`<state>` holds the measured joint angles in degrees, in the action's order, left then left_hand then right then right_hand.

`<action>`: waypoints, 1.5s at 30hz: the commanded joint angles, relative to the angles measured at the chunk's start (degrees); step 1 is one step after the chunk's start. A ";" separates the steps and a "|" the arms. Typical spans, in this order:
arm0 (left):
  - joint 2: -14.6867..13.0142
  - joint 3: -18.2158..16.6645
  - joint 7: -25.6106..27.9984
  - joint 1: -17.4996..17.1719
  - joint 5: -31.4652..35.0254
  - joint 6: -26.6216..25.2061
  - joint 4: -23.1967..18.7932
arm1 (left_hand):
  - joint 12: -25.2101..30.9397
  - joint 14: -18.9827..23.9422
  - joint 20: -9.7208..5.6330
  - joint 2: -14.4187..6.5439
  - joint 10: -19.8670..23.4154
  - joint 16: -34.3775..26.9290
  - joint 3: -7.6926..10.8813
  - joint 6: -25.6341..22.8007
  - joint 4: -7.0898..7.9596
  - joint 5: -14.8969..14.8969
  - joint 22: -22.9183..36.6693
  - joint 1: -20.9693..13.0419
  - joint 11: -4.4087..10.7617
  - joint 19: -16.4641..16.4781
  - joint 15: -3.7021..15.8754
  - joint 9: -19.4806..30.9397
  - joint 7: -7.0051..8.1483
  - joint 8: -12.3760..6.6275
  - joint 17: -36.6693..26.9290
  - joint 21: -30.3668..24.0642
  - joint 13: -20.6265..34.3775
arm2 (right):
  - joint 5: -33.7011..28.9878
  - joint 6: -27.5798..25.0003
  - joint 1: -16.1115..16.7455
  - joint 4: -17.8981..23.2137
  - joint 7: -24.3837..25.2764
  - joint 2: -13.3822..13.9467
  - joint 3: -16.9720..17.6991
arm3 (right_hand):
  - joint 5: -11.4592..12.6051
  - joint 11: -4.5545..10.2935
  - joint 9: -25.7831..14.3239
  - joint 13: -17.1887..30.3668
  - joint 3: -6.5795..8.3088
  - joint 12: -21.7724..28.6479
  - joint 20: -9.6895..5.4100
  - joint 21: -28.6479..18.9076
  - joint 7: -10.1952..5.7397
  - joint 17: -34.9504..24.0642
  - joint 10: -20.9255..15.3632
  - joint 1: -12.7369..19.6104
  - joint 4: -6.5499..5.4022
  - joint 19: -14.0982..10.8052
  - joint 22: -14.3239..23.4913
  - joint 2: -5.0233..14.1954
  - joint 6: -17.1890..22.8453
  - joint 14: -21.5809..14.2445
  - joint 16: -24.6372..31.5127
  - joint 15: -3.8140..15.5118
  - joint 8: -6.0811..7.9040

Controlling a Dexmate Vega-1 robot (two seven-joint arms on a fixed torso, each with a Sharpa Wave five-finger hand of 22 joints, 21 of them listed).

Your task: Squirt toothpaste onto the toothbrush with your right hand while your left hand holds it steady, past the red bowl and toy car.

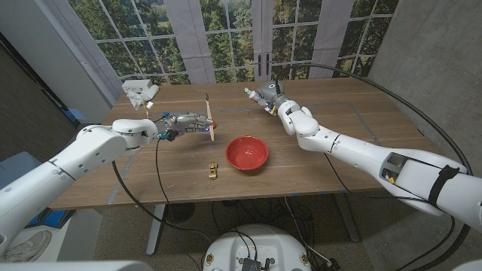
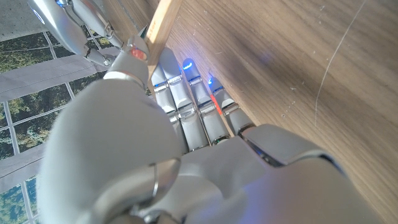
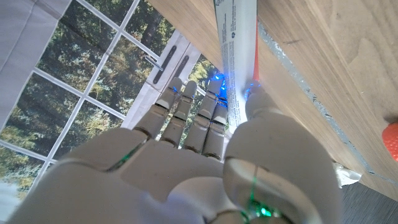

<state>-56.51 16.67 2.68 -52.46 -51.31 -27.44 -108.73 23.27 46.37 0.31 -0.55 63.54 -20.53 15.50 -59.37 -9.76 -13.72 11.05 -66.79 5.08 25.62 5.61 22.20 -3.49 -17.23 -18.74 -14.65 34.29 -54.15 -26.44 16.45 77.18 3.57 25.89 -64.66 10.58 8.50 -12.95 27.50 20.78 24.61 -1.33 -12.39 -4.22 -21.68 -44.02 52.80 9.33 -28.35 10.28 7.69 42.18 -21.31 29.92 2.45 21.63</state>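
Now gripping the wooden toothbrush (image 1: pixel 208 114) in the left hand (image 1: pixel 183 123), fingers closed around its handle, bristles pointing up above the hand. Clutching the toothpaste tube (image 1: pixel 251 93) in the right hand (image 1: pixel 269 96), well apart. Sitting nearer: red bowl (image 1: pixel 246 153), toy car (image 1: pixel 213 171).

A wooden-handled toothbrush (image 1: pixel 208 114) is held upright at the table's left. A white toothpaste tube (image 1: pixel 254 93) is held at the far side, well apart.
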 commanded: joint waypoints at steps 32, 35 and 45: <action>2.33 3.19 -3.99 5.59 2.53 -0.80 4.57 | -0.11 0.68 0.40 -6.66 4.08 0.40 -0.03 -0.60 -0.10 -0.58 0.15 -7.03 3.42 0.10 8.02 0.37 0.04 0.51 -0.26 -0.66 0.37 | -9.73 -2.76 1.35 3.92 -6.90 -0.07 1.30 | 0.52 0.41 -0.56 2.38 -1.10 1.31 -0.31 -0.59 -0.23 -0.86 -0.05 0.97 -0.46 -0.46 0.21 0.06 0.22 -0.53 0.69 8.67 0.56; 2.35 3.21 -3.96 5.74 2.51 -1.03 4.55 | -0.17 0.67 0.41 -6.67 4.03 0.43 -0.03 -0.64 -0.09 -0.58 0.15 -7.02 3.56 0.08 8.04 0.41 0.05 0.51 -0.24 -0.66 0.37 | -9.52 -2.34 1.40 3.34 -6.16 -0.19 1.30 | 0.55 0.46 -0.58 2.53 -1.08 1.38 -0.32 -0.60 -0.21 -0.85 -0.08 1.11 -0.38 -0.49 0.22 0.09 0.21 -0.50 0.63 8.66 0.59; 2.32 3.11 -3.39 5.79 2.43 -1.70 3.83 | -0.23 0.66 0.35 -6.64 4.04 0.51 -0.07 -0.63 -0.09 -0.60 0.15 -7.01 3.28 0.10 8.01 0.51 0.04 0.60 -0.26 -0.69 0.44 | -10.58 -1.01 -0.20 1.41 -10.68 -0.73 -0.90 | 0.60 0.52 -0.62 2.94 -1.06 1.57 -0.32 -0.59 -0.26 -0.80 -0.21 1.23 -0.39 -0.49 0.22 0.20 0.38 -0.72 0.54 8.61 0.74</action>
<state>-54.20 19.89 -1.24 -46.75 -48.86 -28.54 -104.30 22.91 46.57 0.31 -0.92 63.54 -20.12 15.25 -59.57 -9.69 -13.94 11.05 -67.16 5.08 25.62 5.42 22.48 -3.25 -16.78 -18.73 -15.09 34.50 -63.98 -29.19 17.69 80.82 -3.02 25.91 -63.61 10.87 8.72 -13.51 30.17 19.77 25.89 -1.55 -12.82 -4.21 -22.33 -43.79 53.40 8.92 -28.56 10.26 7.70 42.16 -21.30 30.56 2.45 22.14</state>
